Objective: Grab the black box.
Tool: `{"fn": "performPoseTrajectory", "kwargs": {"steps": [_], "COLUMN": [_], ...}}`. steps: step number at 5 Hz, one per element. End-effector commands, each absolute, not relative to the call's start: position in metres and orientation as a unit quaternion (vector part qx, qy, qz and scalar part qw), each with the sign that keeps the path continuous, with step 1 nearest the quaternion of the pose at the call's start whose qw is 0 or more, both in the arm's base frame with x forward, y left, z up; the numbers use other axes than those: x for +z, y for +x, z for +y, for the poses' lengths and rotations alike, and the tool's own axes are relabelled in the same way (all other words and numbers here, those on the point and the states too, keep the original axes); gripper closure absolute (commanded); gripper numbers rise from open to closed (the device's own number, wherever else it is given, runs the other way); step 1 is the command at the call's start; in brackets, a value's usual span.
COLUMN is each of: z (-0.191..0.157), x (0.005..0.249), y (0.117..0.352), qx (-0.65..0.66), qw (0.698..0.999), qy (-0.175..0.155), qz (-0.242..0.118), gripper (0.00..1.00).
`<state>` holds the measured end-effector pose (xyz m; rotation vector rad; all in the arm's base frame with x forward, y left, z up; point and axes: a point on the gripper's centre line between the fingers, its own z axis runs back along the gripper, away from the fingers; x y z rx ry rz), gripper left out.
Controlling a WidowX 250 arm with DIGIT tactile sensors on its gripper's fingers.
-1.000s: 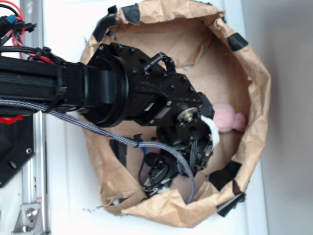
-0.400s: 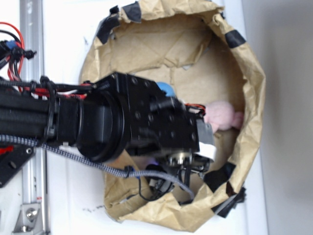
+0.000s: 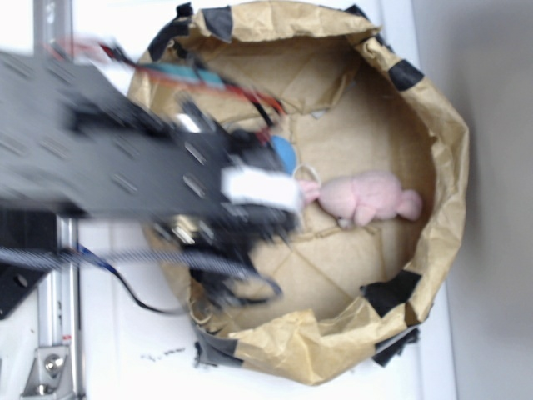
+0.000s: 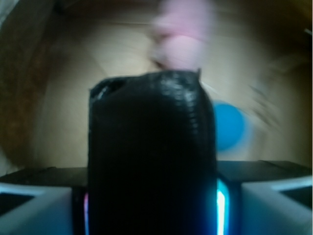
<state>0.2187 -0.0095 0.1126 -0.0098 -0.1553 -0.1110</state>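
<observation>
Arm has swung left and up since earlier frame, uncovering pink plush (image 3: 366, 198) and blue ball (image 3: 283, 152) in paper bowl (image 3: 441, 175). Gripper (image 3: 237, 287) motion-blurred; jaws closed on the black box. Wrist view: black box (image 4: 151, 156) fills centre between side pads, apparently held. Risk: fast swing shakes box loose.

Black box (image 4: 151, 147): dark, rounded at the top corners, faint ribbed sheen across the face. Stands upright, gripped between the pale fingers (image 4: 34, 208) of the claw (image 4: 152, 210), filling the middle of the wrist view. Edges blurred.
</observation>
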Motion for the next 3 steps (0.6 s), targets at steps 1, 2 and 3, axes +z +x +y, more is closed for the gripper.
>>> {"fn": "performPoseTrajectory", "kwargs": {"steps": [1,2,3], "z": [-0.003,-0.012,-0.005], "x": [0.172,0.168,0.162], "y": [0.234,0.245,0.246], "qx": [0.015,0.036,0.04], "qw": [0.995,0.996,0.996], "qy": [-0.011,0.025,0.021], "qz": [-0.102,-0.081,-0.081], "gripper": [1.0,1.0,1.0]}}
